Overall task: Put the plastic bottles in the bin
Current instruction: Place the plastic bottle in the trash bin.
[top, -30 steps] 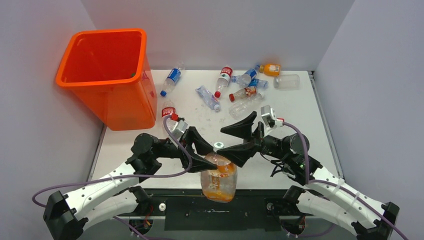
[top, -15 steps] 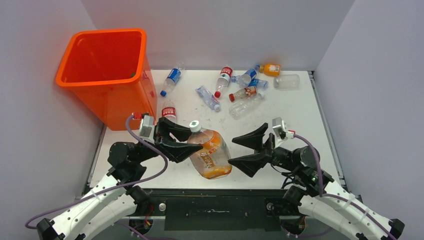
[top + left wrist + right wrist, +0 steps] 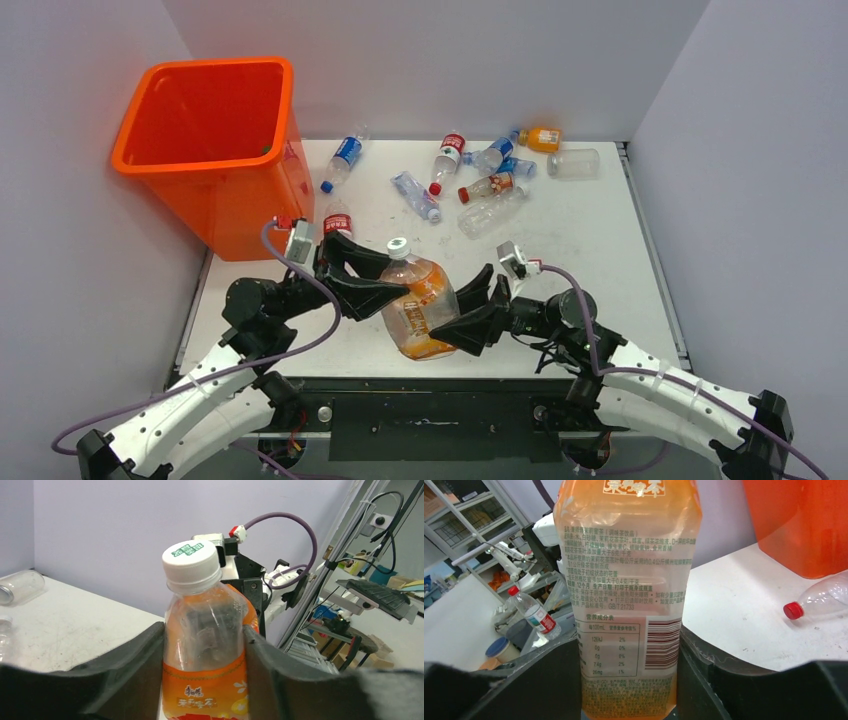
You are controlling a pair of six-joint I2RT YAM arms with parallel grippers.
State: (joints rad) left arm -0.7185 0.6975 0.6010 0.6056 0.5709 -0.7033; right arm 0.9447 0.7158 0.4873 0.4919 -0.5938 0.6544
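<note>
A large orange-tinted plastic bottle (image 3: 420,305) with a white cap is held above the table's near middle, tilted with its cap toward the bin. My left gripper (image 3: 385,282) is shut on its upper body just below the neck (image 3: 202,635). My right gripper (image 3: 462,315) grips its lower end from the right, both fingers pressed against the labelled sides (image 3: 629,650). The tall orange bin (image 3: 250,210) stands at the far left, its wall also showing in the right wrist view (image 3: 794,525). Several small bottles (image 3: 480,175) lie scattered at the back of the table.
A red-capped bottle (image 3: 337,222) lies beside the bin's near corner, just behind my left gripper. A blue-labelled bottle (image 3: 345,152) lies beside the bin farther back. A clear bottle (image 3: 573,162) sits at the back right. Grey walls enclose the table on three sides.
My left gripper carried the orange bottle a little up, back and to the left. My right gripper, wide open before, moved in from the right and closed on the bottle's lower end.
</note>
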